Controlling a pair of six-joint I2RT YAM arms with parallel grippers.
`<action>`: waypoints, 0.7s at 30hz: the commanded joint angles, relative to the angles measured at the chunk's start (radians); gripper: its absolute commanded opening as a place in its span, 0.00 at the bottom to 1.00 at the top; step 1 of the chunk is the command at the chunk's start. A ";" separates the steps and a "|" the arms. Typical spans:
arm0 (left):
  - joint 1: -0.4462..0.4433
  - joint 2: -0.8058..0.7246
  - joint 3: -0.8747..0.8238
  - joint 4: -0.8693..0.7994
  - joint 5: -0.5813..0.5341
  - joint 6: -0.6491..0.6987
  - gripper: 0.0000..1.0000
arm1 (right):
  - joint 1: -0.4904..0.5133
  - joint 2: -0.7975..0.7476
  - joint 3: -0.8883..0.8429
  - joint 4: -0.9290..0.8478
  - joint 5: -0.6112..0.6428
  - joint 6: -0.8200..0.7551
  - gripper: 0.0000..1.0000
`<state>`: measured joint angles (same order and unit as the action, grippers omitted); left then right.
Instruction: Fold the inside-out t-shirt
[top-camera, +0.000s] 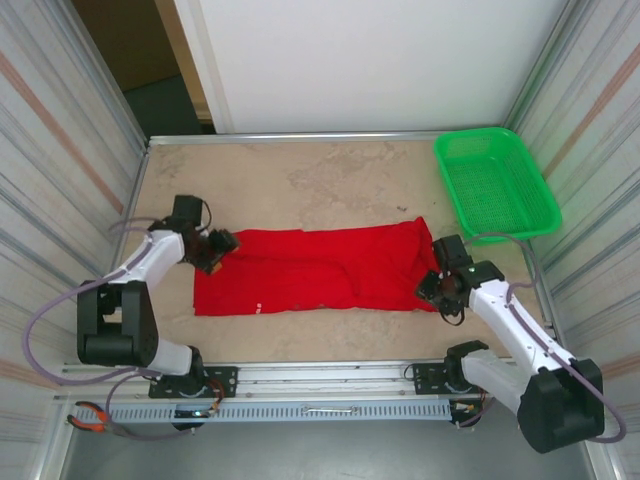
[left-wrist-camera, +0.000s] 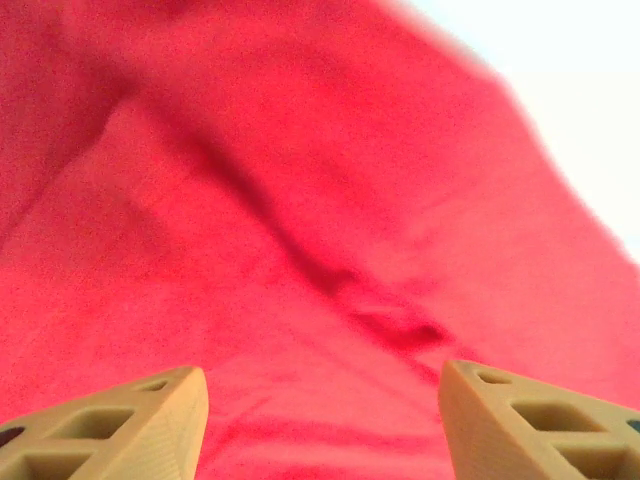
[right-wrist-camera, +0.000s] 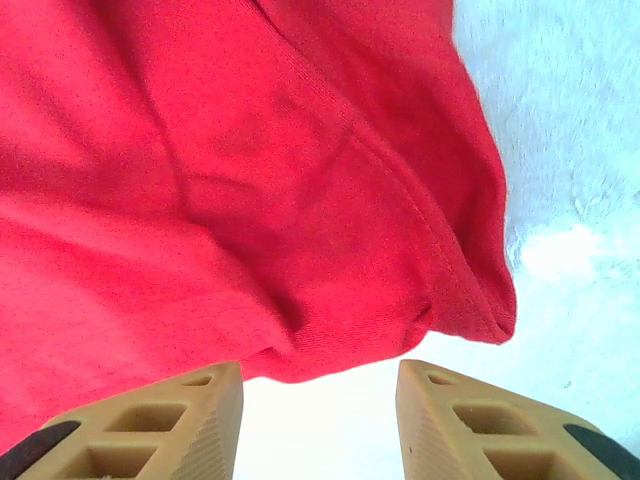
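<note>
The left gripper (top-camera: 222, 247), fingers parted and holding nothing, sits at the left end of the inside-out t-shirt (top-camera: 310, 270). The shirt lies mid-table as a flat band, long axis left to right. At its near right corner, the right gripper (top-camera: 437, 290) is also parted and empty.

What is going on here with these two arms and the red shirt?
Two robot arms are working on a red t-shirt, which lies on the table as a long flat strip. The left pincer is at its left end and the right pincer at its right end. Both pincers are open, with the cloth just ahead of them; neither has hold of it.
</note>
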<state>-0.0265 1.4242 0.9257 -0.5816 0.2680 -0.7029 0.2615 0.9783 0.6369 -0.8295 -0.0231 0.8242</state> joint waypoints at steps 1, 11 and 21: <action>0.047 -0.044 0.149 -0.120 -0.024 0.131 0.65 | -0.004 0.059 0.118 0.021 -0.001 -0.064 0.42; 0.177 0.208 0.272 -0.183 -0.064 0.211 0.60 | 0.020 0.438 0.241 0.338 -0.149 -0.104 0.39; 0.145 0.376 0.435 -0.255 -0.144 0.339 0.54 | 0.016 0.567 0.159 0.425 -0.122 -0.076 0.36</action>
<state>0.1413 1.7763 1.3125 -0.7815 0.1764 -0.4362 0.2810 1.5333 0.8211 -0.4305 -0.1543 0.7437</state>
